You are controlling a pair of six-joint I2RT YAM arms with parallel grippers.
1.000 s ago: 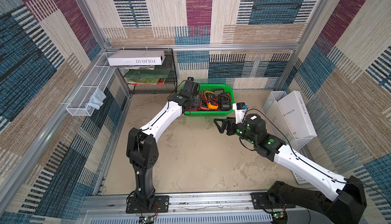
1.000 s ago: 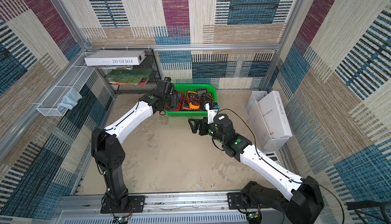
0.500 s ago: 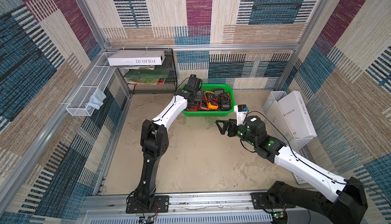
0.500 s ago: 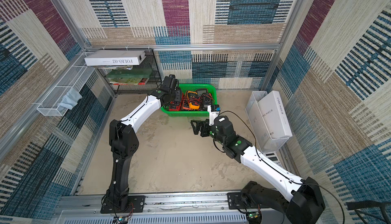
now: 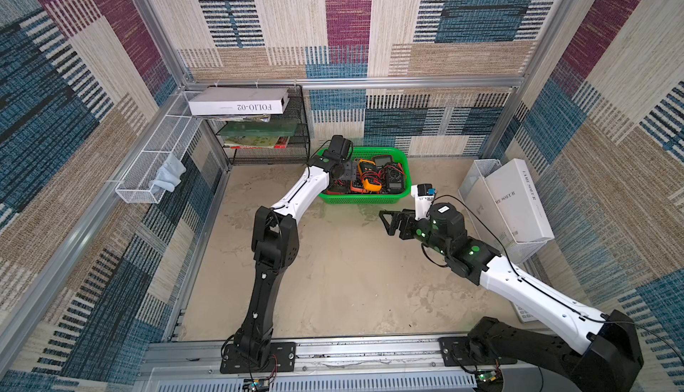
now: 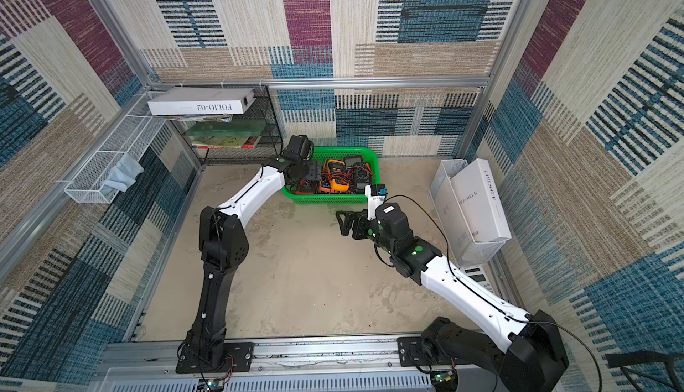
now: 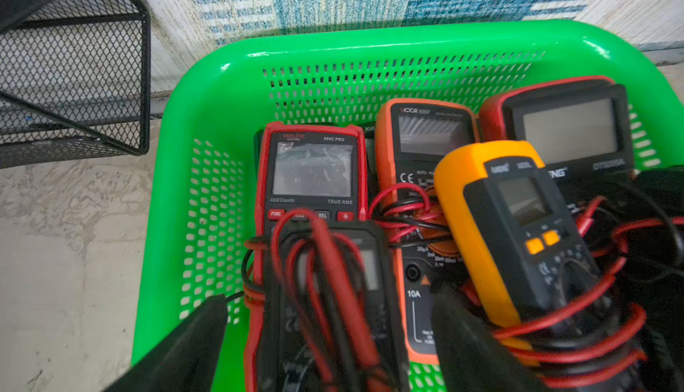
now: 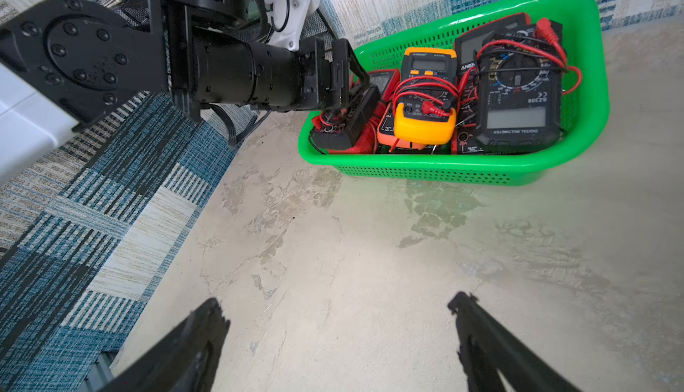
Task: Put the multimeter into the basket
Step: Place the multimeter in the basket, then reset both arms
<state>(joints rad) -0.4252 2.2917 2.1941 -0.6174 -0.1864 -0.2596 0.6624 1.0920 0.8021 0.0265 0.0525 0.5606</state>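
- The left hand (image 7: 329, 308) is spread wide over the basket's (image 5: 370, 198) end nearest the black mesh rack (image 7: 74, 75), gripping nothing: the left wrist view shows a gap between each finger (image 7: 200, 338) and the multimeter.
- The multimeter (image 7: 355, 260), black and wound in red and black leads, lies inside the basket between those fingers, on top of a red meter (image 7: 312, 164). Its face is blurred and mostly covered by leads, and one end is cut off at the edge of the view.
- In both top views the left wrist hides that end of the basket, so the multimeter cannot be picked out there.
- The red meter's lower half is hidden; a yellow meter (image 7: 510, 231) lies aslant over an orange meter (image 7: 425, 138).
- The right hand (image 8: 338, 301) is wide open and empty above bare counter (image 5: 333, 279) in front of the basket; only its fingertips show in the right wrist view.
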